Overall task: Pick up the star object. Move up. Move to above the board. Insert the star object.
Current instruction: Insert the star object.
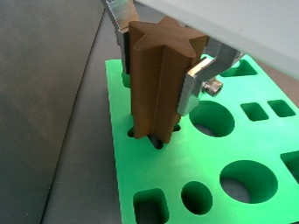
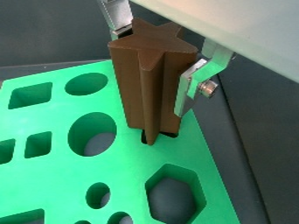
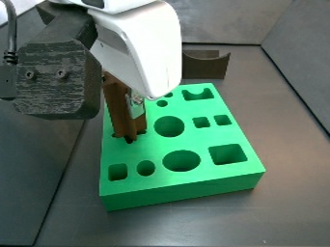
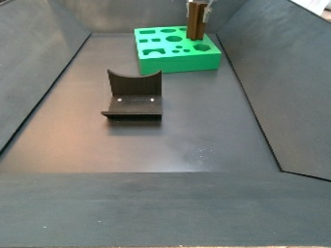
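Observation:
The star object (image 1: pixel 156 79), a tall brown fluted prism, stands upright between my gripper's (image 1: pixel 158 70) silver fingers (image 1: pixel 193 86). The gripper is shut on it. Its lower end sits over the mouth of the star-shaped hole of the green board (image 1: pixel 128 171), near the board's edge, with all of its height above the surface. Both wrist views show this; the piece (image 2: pixel 146 83) hides most of the hole in the board (image 2: pixel 59 114). In a side view the star object (image 3: pixel 125 118) stands on the board (image 3: pixel 194 172) under the white gripper body (image 3: pixel 135 48).
Other cut-outs in the board lie open: circles (image 1: pixel 246 178), squares (image 1: pixel 253 111), a hexagon (image 2: pixel 173 192). The dark fixture (image 4: pixel 132 97) stands on the floor apart from the board (image 4: pixel 181 64). Dark bin walls surround the floor.

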You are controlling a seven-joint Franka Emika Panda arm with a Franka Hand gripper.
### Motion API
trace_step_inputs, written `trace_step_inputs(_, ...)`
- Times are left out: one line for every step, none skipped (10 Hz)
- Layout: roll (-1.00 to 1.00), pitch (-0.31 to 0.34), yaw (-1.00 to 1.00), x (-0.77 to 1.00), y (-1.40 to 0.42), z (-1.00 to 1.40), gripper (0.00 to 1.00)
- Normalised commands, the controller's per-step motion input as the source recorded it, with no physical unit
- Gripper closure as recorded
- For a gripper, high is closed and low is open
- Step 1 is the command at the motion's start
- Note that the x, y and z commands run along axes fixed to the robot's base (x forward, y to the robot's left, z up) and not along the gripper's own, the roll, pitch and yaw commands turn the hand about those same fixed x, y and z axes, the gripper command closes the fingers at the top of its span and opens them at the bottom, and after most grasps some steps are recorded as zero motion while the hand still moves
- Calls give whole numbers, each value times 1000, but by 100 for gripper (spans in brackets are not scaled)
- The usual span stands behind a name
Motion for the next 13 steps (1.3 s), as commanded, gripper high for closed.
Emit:
trace_step_inputs(-7,-100,-94,0,-157,-186,100)
trace_step_inputs(-87,-157,-506,-54,-240,-309,100)
trace_step_inputs(-129,-124,-717,-77,-89,-120,100)
trace_step_inputs(0,0,-6,0,0,0,100)
trace_step_inputs(0,0,-326,0,134,-346,100)
trace_step_inputs(37,0,-763,0,234,-511,100)
trace_step_inputs(0,0,-720,-20,243,-323,100)
trace_step_inputs(0,0,0,0,-20,-11,100)
trace_step_inputs(0,-14,0,26,-109,-160,100)
trace_step_inputs(0,-70,0,106,-189,-329,100)
trace_step_inputs(0,-169,0,3,-137,-651,100)
trace_step_inputs(0,-197,-34,0,-106,-877,100)
trace_step_inputs(0,-136,-54,60,-140,-1000,100)
